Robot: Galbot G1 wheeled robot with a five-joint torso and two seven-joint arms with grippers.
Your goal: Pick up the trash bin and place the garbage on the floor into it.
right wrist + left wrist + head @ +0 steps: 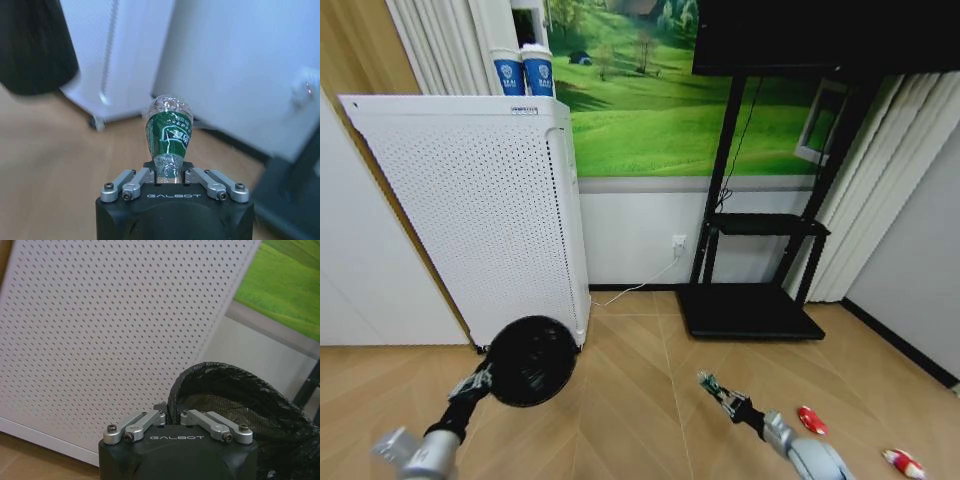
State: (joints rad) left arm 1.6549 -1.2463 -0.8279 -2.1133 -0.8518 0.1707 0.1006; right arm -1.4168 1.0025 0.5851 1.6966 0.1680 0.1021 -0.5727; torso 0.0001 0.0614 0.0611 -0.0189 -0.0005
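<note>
One trash bin point(530, 361), black, round and lined with a crinkled black bag, hangs above the floor point(630, 400) in front of the tall white perforated appliance point(480, 210), its open mouth turned toward the head camera. The left gripper point(478, 380) holds it by the near rim at its lower left edge; in the left wrist view that gripper point(172, 416) has its fingers drawn in close with the bin's rim point(235, 390) pinched between them. Three pieces of garbage can be counted. One is a clear plastic bottle point(169, 132) with a green label, standing out straight from the right gripper point(170, 172), whose fingers are pressed onto its lower end. In the head view the right gripper point(715, 388) reaches up from the lower right, with the bottle point(710, 383) a small green-and-clear shape at its tip, well apart from the bin and to its right. Two pieces lie on the wooden herringbone floor to the right of that arm: a small red piece point(811, 420) just beside the arm, and a red-and-white piece point(903, 463) farther right near the frame corner. Two blue-and-white cups point(523, 72) stand on top of the appliance.
</note>
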